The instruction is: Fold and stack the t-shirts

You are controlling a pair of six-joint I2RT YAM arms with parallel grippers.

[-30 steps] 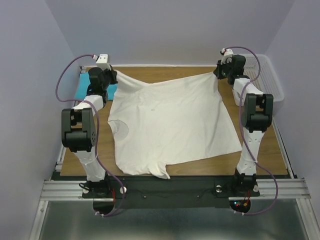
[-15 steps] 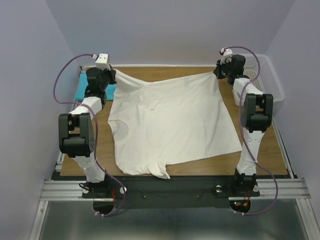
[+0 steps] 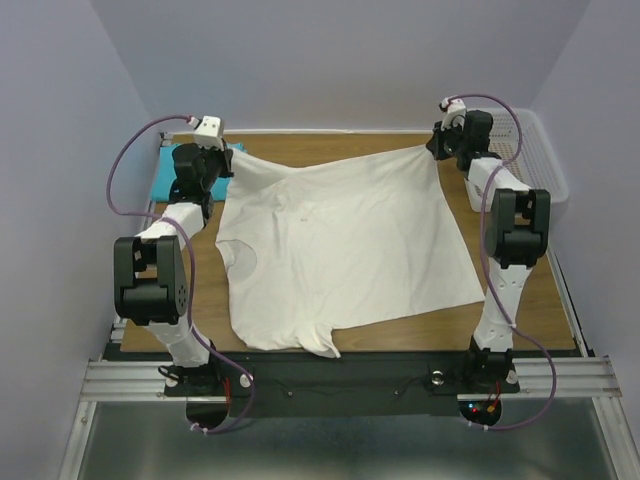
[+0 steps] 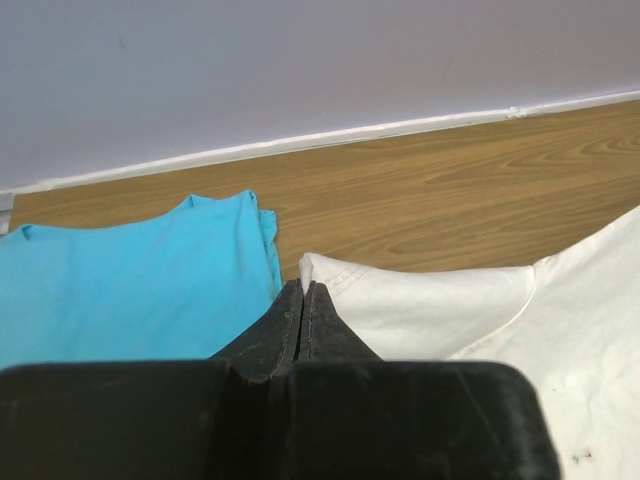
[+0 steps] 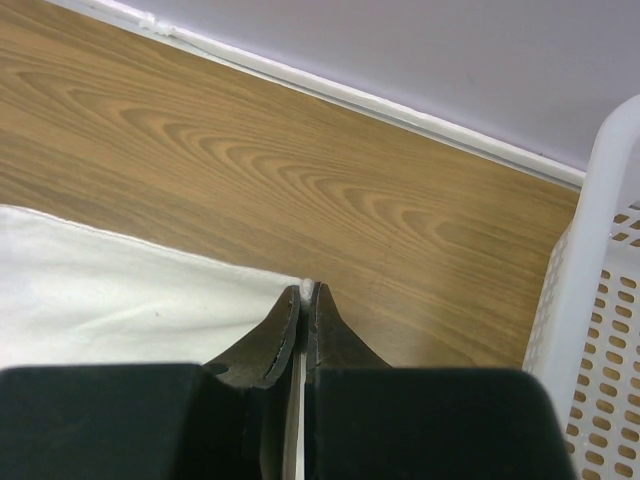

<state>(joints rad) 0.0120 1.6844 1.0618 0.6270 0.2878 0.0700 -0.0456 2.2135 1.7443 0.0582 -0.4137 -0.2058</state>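
The large cream-white t-shirt [image 3: 340,245] lies spread over the wooden table, its two far corners lifted. My left gripper [image 3: 228,155] is shut on the far left corner of the cream-white t-shirt [image 4: 420,305], the cloth pinched between its tips [image 4: 303,288]. My right gripper [image 3: 436,148] is shut on the far right corner of the same shirt [image 5: 130,290], a bit of cloth showing at its tips [image 5: 305,288]. The turquoise t-shirt [image 3: 165,175] lies at the far left, mostly behind the left arm; in the left wrist view the turquoise t-shirt [image 4: 130,280] sits just left of the pinched corner.
A white plastic mesh basket [image 3: 540,160] stands at the far right, close beside the right gripper, its wall [image 5: 590,330] filling the right edge of the right wrist view. The back wall [image 4: 300,70] runs just beyond both grippers. Bare wood [image 3: 520,320] shows right of the shirt.
The left arm has shifted a little nearer to me and up with its corner. The right arm has barely moved.
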